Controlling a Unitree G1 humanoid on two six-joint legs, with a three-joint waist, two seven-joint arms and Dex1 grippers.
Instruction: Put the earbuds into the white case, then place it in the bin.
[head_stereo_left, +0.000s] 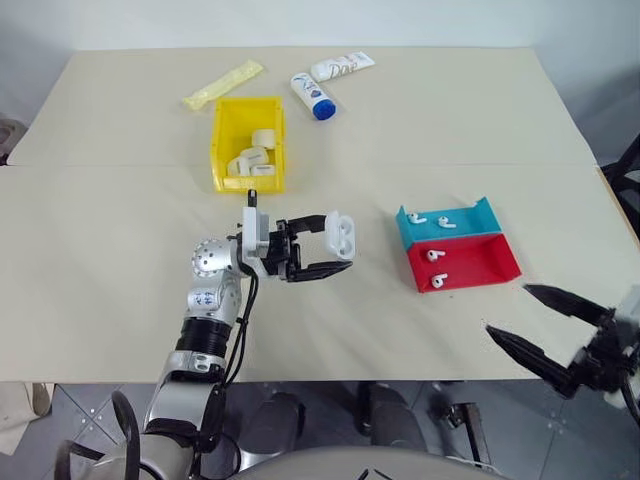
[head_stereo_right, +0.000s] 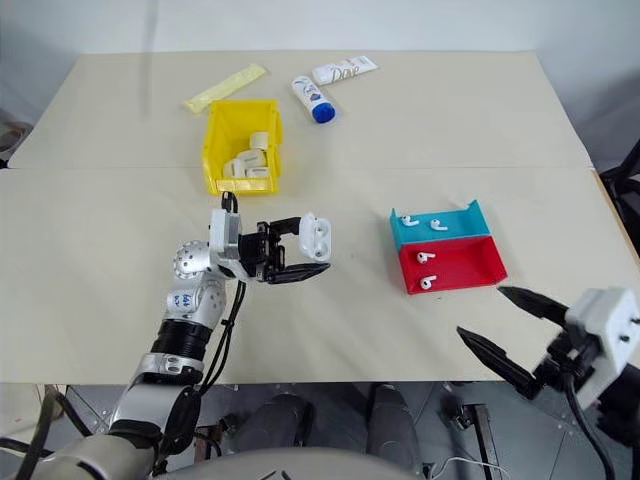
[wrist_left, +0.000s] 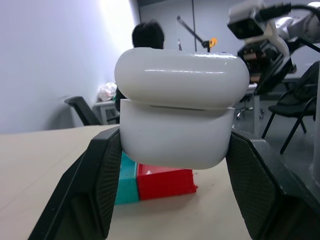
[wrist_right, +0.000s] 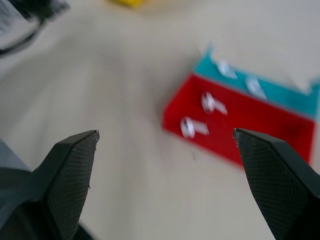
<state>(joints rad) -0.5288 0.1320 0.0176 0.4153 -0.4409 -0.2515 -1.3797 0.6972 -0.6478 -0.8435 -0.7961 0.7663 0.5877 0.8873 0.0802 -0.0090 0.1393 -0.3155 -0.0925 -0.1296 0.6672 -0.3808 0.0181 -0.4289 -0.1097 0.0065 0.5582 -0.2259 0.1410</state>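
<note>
Left claw (head_stereo_left: 335, 250) pinching small glossy white hinged case (head_stereo_left: 341, 233), lid open, held above beige desk (head_stereo_left: 450, 120), near the blue-and-red tray (head_stereo_left: 462, 258), right claw (head_stereo_left: 545, 330) spread, office chairs behind.

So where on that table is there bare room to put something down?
Plenty: the whole left side of the table, the stretch between the yellow bin and the blue-and-red tray, and the far right corner. It is crowded only behind the bin, around the yellow packet, bottle and tube.
</note>
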